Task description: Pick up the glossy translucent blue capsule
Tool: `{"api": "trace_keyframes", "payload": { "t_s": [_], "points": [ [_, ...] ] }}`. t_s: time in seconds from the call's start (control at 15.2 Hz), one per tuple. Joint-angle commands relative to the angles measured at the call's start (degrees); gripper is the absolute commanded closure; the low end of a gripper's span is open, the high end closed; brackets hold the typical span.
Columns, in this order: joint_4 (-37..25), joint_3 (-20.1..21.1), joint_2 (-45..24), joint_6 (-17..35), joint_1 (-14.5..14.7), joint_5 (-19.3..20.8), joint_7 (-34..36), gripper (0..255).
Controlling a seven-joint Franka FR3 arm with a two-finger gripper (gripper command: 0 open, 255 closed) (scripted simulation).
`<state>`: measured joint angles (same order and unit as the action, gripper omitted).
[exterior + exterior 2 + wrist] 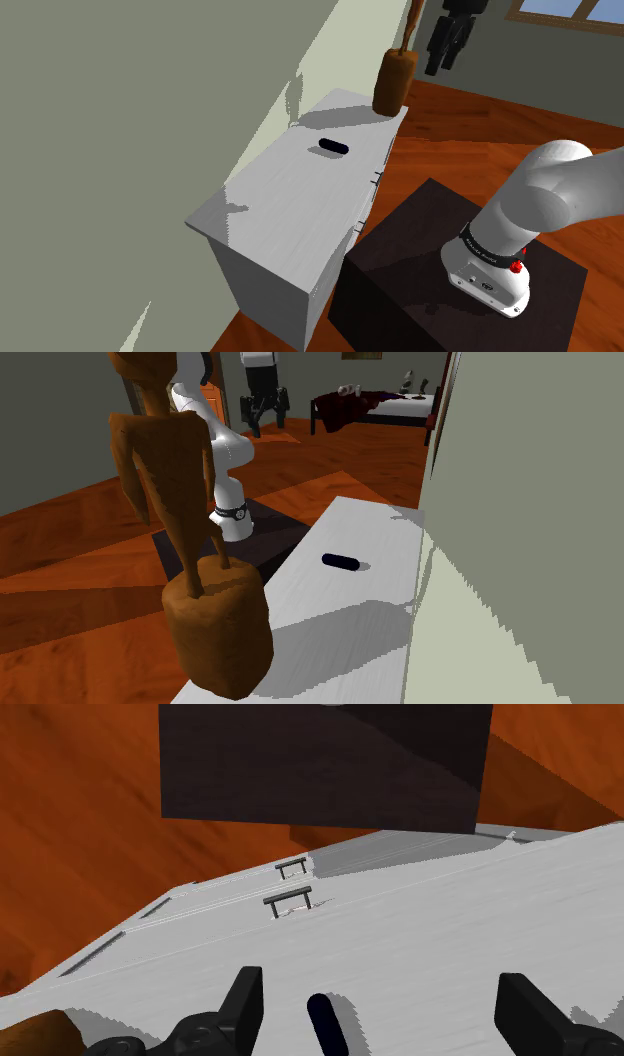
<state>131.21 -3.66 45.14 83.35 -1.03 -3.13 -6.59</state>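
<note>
Capsule [331, 148], eleven o'clock of stand [410, 230] in shoulder view, looks light, stiff and slippery; tool [383, 992], spread apart, should pinch its middle across the width

The capsule [325, 1026] seems partly cut off.

White arm [540, 200] raised high, gripper [382, 989] angled down — fingers [243, 1004] apart
</note>
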Motion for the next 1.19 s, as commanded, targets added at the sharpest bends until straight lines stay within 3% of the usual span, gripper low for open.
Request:
{"api": "trace_keyframes", "payload": {
  "t_s": [0.0,0.59,1.12],
  "points": [
    [0.0,0.0,0.0,0.0,0.0,0.0,0.0,0],
    [6.43,-2.38,-11.22,17.86,2.13,-0.44,-7.08,0],
    [6.36,-4.17,-25.95,32.5,4.58,-2.83,-14.06,0]
  ]
}}
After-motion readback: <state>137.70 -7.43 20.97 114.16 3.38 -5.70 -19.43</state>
